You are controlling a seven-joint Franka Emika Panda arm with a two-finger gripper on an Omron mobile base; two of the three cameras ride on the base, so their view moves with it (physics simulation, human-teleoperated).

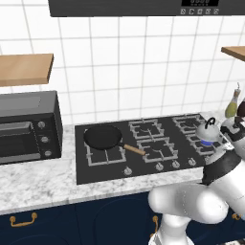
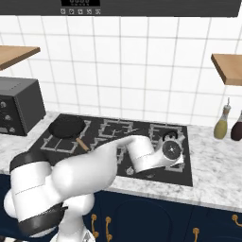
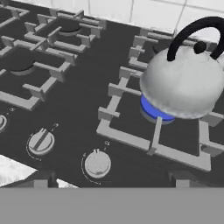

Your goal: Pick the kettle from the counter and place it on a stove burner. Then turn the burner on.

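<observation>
So the kettle (image 3: 183, 81) is already off the worktop (image 1: 43, 184) and parked on a stove burner (image 3: 157, 127), the front one in the right-hand column of the cooktop (image 1: 115, 170), sitting upright on the grate with the lit burner glowing blue under it. In the left base view you can see the kettle (image 1: 209, 131) over there at the right end, and the frying pan (image 1: 103, 136) is well apart on the far left burner, so nothing's in the way. First half looks done to me. The knob part is done too: the row of knobs runs along the front edge, and the knob (image 3: 97, 164) just in front of the kettle's grate seems like the likely one, though I can't read any markings to be sure which burner it feeds. The hand (image 3: 111, 179) sits low, near that knob, not holding anything; the tips look spread apart, not touching the knob.
</observation>
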